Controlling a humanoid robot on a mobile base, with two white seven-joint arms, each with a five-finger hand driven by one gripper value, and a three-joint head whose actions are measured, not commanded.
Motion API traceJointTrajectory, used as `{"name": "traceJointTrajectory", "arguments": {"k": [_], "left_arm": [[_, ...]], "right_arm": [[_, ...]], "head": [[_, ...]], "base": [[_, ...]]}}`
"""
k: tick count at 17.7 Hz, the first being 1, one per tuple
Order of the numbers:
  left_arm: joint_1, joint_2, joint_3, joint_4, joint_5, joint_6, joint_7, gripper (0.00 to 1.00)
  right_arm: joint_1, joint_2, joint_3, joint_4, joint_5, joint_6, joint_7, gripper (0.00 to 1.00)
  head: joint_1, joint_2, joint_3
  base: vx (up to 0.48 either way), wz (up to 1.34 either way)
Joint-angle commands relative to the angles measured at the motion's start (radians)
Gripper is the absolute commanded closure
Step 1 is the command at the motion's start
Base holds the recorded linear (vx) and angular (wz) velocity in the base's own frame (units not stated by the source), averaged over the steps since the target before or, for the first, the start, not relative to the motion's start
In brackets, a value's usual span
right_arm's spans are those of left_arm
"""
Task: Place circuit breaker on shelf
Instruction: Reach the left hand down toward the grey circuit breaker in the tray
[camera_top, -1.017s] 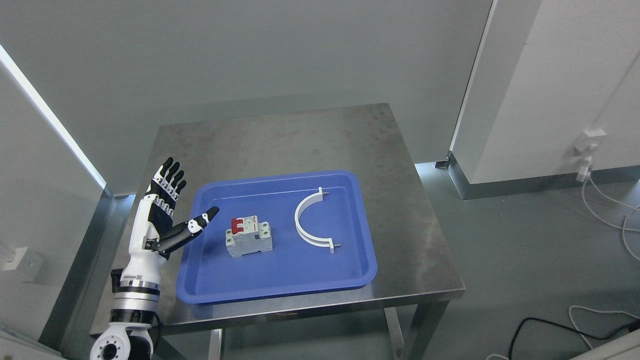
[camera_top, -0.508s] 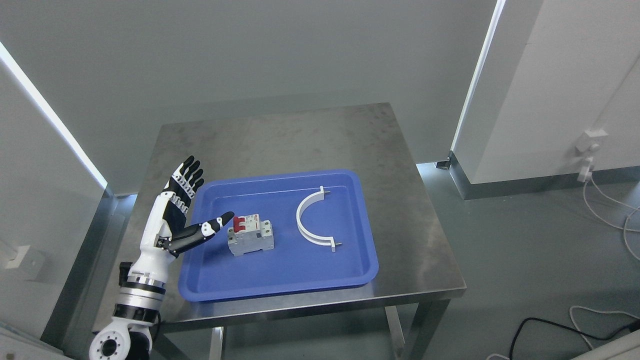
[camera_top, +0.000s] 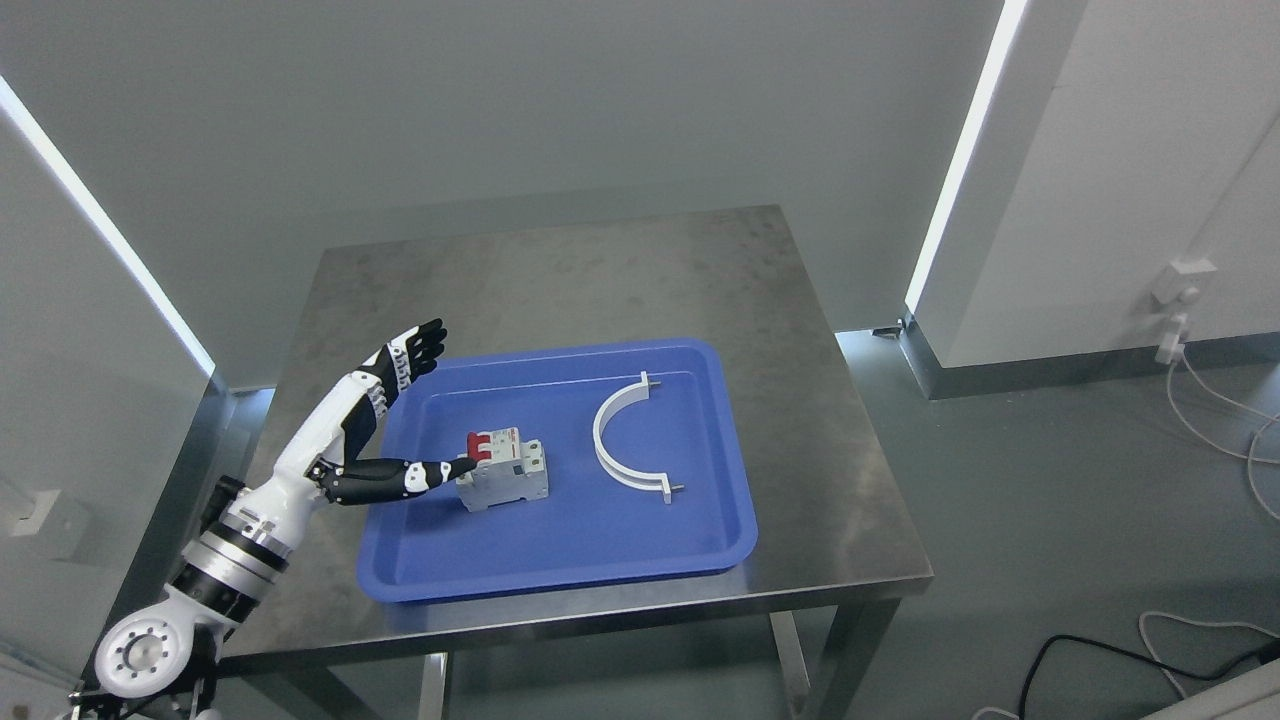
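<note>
A grey-white circuit breaker (camera_top: 505, 470) with red switches lies in the left half of a blue tray (camera_top: 560, 560) on the steel table (camera_top: 560, 270). My left hand (camera_top: 420, 410) is just left of it, fingers spread wide. The thumb tip reaches the breaker's left side, at or very near touching. The four fingers (camera_top: 415, 352) point up and to the right above the tray's back-left corner, apart from the breaker. Nothing is held. No shelf shows in the head view, and the right arm is out of sight.
A white half-ring clamp (camera_top: 625, 443) lies in the tray to the right of the breaker. Bare steel surrounds the tray, widest at the back. White wall panels stand at left and right, and cables (camera_top: 1215, 405) trail on the floor at right.
My left arm has tilted and swung rightward toward the breaker, bringing the thumb tip to its left side and the fingers over the tray's corner. The breaker and clamp stayed put; the camera shifted slightly.
</note>
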Motion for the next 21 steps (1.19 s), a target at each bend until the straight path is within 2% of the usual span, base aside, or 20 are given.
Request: {"name": "traceJointTrajectory", "arguments": {"k": [1, 3, 6, 11, 14, 16, 17, 19, 21], "left_arm": [[-0.020, 0.140, -0.162, 0.001, -0.137, 0.032, -0.049, 0.07], [-0.018, 0.143, -0.194, 0.002, -0.175, 0.051, -0.067, 0.12], [-0.026, 0.133, -0.193, 0.008, -0.267, 0.109, -0.067, 0.13], [-0.049, 0.104, -0.173, 0.010, -0.269, 0.138, -0.109, 0.37], [-0.067, 0.062, -0.139, 0.012, -0.269, 0.137, -0.113, 0.61], [-0.075, 0.038, -0.116, 0.012, -0.267, 0.126, -0.116, 0.82], [-0.096, 0.015, -0.095, 0.019, -0.267, 0.117, -0.115, 0.89], [-0.132, -0.076, -0.023, 0.041, -0.267, 0.088, -0.115, 0.92], [-0.187, -0.235, 0.101, 0.041, -0.257, 0.060, -0.109, 0.92]], "right_arm": [[0.000, -0.017, 0.020, 0.000, 0.000, 0.244, 0.000, 0.00], [0.000, -0.017, 0.020, 0.000, 0.000, 0.244, 0.000, 0.00], [0.000, -0.017, 0.020, 0.000, 0.000, 0.244, 0.000, 0.00], [0.000, -0.017, 0.020, 0.000, 0.000, 0.244, 0.000, 0.00], [0.000, -0.017, 0.020, 0.000, 0.000, 0.244, 0.000, 0.00], [0.000, -0.017, 0.020, 0.000, 0.000, 0.244, 0.000, 0.00], [0.000, -0.017, 0.020, 0.000, 0.000, 0.244, 0.000, 0.00], [0.000, -0.017, 0.020, 0.000, 0.000, 0.244, 0.000, 0.00], [0.000, -0.017, 0.020, 0.000, 0.000, 0.244, 0.000, 0.00]], "head": [[0.0000, 0.000, 0.000], [0.0000, 0.000, 0.000], [0.0000, 0.000, 0.000], [0.0000, 0.000, 0.000], [0.0000, 0.000, 0.000], [0.0000, 0.000, 0.000], [0.0000, 0.000, 0.000], [0.0000, 0.000, 0.000], [0.0000, 0.000, 0.000]], "base": [[0.000, 0.00], [0.000, 0.00], [0.000, 0.00], [0.001, -0.01], [0.005, -0.03], [0.000, 0.00], [0.000, 0.00], [0.000, 0.00], [0.000, 0.00]]}}
